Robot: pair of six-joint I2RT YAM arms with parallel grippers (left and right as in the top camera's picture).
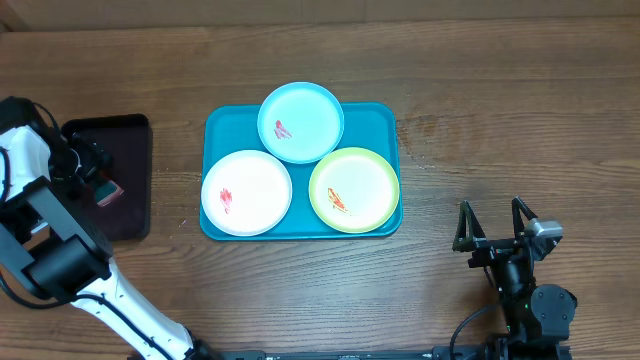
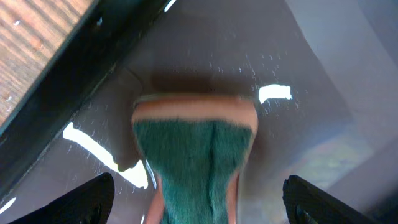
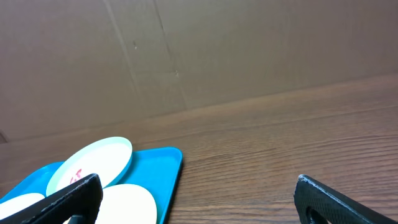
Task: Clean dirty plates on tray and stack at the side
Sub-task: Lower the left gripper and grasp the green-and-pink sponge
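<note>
The turquoise tray (image 1: 377, 125) holds three plates with red smears: a light blue plate (image 1: 301, 121) at the back, a white plate (image 1: 246, 192) front left, a yellow-green rimmed plate (image 1: 354, 188) front right. My left gripper (image 1: 95, 170) hangs over a black tray (image 1: 125, 135) at the table's left, open, its fingers (image 2: 199, 202) either side of a green and pink sponge (image 2: 196, 155). My right gripper (image 1: 492, 222) is open and empty at the front right, over bare table. The right wrist view shows the tray corner (image 3: 165, 168) and the light blue plate (image 3: 93, 162).
Wooden table (image 1: 500, 110) all around. The black tray lies left of the turquoise tray with a strip of table between. A cardboard wall (image 3: 186, 56) stands behind the table.
</note>
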